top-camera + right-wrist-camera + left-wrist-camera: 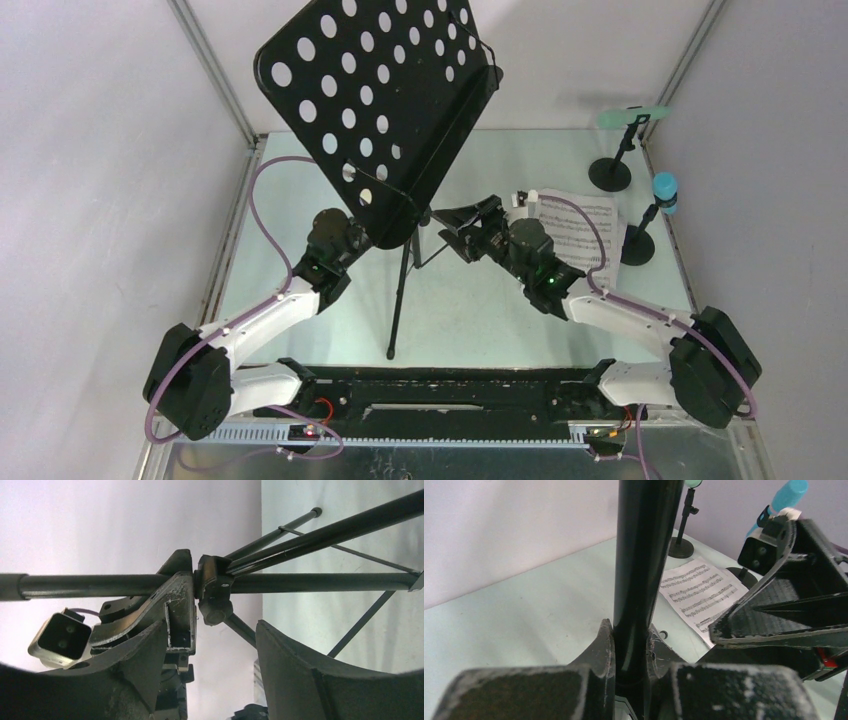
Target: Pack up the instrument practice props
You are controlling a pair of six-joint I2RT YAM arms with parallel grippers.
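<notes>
Fingers [605, 647] of the left gripper [630, 652] pinch the pole [639, 555] of the rack [375, 100], which stands on the table [560, 160]; this arm reaches forward. The right gripper [210, 630] is turned sideways, fingers [300, 670] spread, facing the clamp knob [215, 611].

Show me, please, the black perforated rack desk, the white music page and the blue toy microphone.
Black perforated rack desk [428, 135]: top view, solid panel.
White music page [696, 592]: left wrist view, middle.
Blue toy microphone [665, 188]: top view, head.
</notes>
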